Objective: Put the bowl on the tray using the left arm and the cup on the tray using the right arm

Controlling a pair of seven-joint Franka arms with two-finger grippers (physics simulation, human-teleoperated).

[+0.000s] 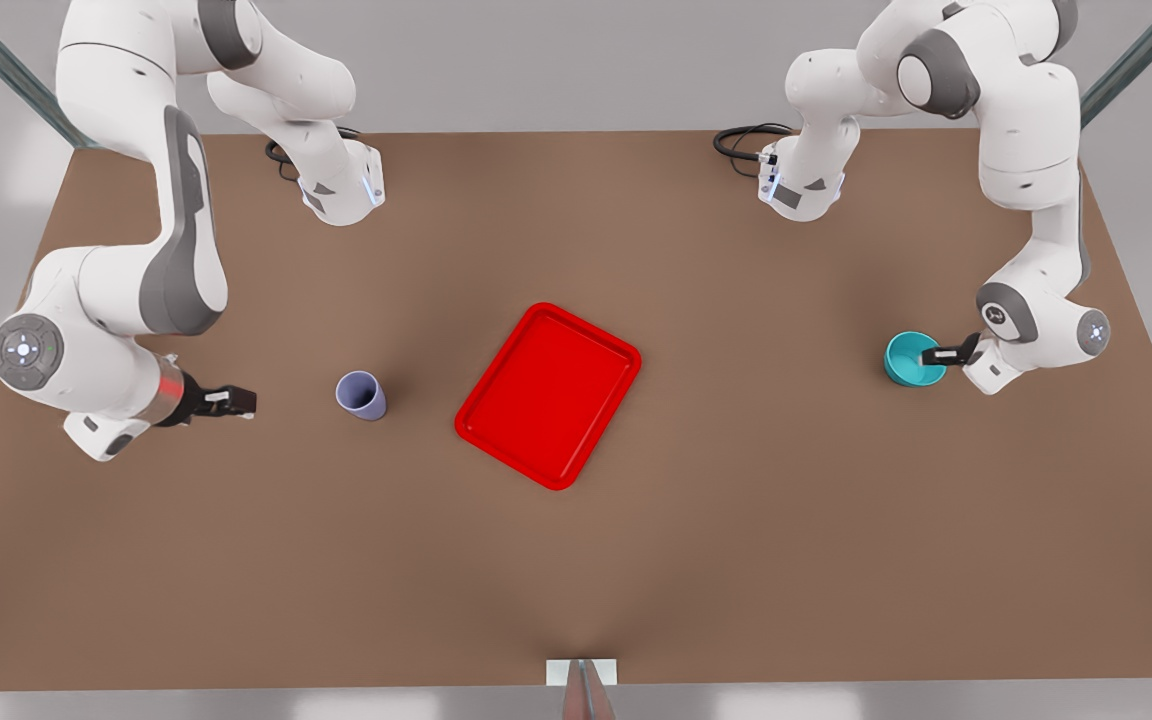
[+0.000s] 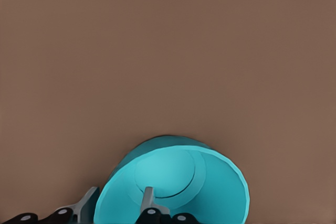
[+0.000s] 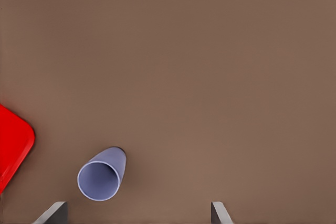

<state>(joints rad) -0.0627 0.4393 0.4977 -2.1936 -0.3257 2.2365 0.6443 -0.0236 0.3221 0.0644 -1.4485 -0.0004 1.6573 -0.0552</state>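
A plain brown tabletop (image 1: 736, 520) filled the scene, with pale grey floor beyond its edges. Near the table's centre lay the red tray (image 1: 548, 395), turned at an angle, nothing on it. The lavender cup (image 1: 362, 394) stood upright at about nine o'clock from the tray, near it but not touching. The teal bowl (image 1: 911, 358) sat well apart from the tray at about three o'clock.

The left gripper (image 1: 934, 354) was at the bowl, reaching in from the bowl's three o'clock side; in the left wrist view one finger (image 2: 147, 201) lay inside the bowl (image 2: 173, 187) and the other (image 2: 84, 208) outside its wall, straddling the rim, though whether they pressed on it could not be told.

The right gripper (image 1: 236, 401) hovered at about nine o'clock from the cup, short of it. In the right wrist view its fingertips (image 3: 54, 212) stood wide apart, with the cup (image 3: 102, 174) ahead of them and a corner of the tray (image 3: 13, 142) beside it.
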